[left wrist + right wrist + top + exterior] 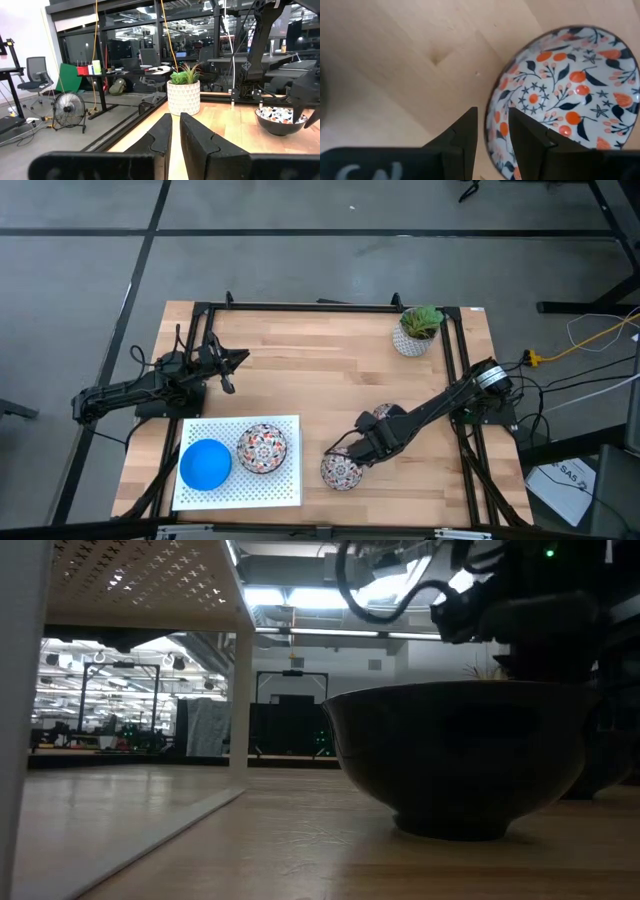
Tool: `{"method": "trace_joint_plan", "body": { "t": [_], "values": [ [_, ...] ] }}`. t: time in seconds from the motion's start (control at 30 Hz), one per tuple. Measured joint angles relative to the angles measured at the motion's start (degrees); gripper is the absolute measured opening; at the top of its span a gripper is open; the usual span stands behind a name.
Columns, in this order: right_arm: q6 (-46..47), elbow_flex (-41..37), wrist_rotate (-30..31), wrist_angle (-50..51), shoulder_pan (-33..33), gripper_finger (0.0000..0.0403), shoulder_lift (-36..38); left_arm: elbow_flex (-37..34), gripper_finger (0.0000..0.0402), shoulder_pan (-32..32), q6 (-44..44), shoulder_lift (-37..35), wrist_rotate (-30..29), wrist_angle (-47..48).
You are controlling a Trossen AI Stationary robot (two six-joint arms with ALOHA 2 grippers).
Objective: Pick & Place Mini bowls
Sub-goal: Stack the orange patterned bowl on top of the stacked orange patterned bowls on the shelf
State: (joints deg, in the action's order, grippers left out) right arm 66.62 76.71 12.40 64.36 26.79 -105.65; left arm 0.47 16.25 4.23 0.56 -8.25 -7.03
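Note:
A floral mini bowl [340, 472] stands upright on the wooden table near its front edge. My right gripper [492, 135] points down over its rim, open, one finger inside the bowl and one outside. A second floral bowl [380, 414] sits just behind, partly hidden under my right arm. A blue mini bowl [205, 464] and another floral one [263, 448] rest on the white perforated stand [285, 485] at the front left. My left gripper [238, 360] waits shut at the table's left, holding nothing. My right gripper straddles the floral bowl's rim [491, 116], coming from above and pointing down. One finger [530, 142] is inside the bowl and the other [465, 137] is outside. Whether they touch the rim I cannot tell. The bowl stands on the table.
A white pot with a green plant [417, 332] stands at the far right corner. The white stand is raised on legs [238, 690]. Bare wood lies across the table's middle and far side [320, 360]. A black frame [300, 307] runs along the far edge.

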Motion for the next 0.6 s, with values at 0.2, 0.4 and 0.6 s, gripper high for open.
{"method": "trace_joint_plan", "body": {
  "t": [0.2,0.4,0.6],
  "values": [
    [0.4,-1.8,0.0,-0.4,0.0,0.0108,0.0,0.0,0.0032,0.0,0.0,0.0,0.0,0.0],
    [0.3,-3.2,0.0,-1.3,0.0,0.0061,0.0,0.0,0.0035,0.0,0.0,0.0,0.0,0.0],
    [0.0,-3.1,0.6,-0.8,0.0,0.0016,0.2,0.0,0.0032,0.0,0.0,0.0,0.0,0.0]
  ]
}}
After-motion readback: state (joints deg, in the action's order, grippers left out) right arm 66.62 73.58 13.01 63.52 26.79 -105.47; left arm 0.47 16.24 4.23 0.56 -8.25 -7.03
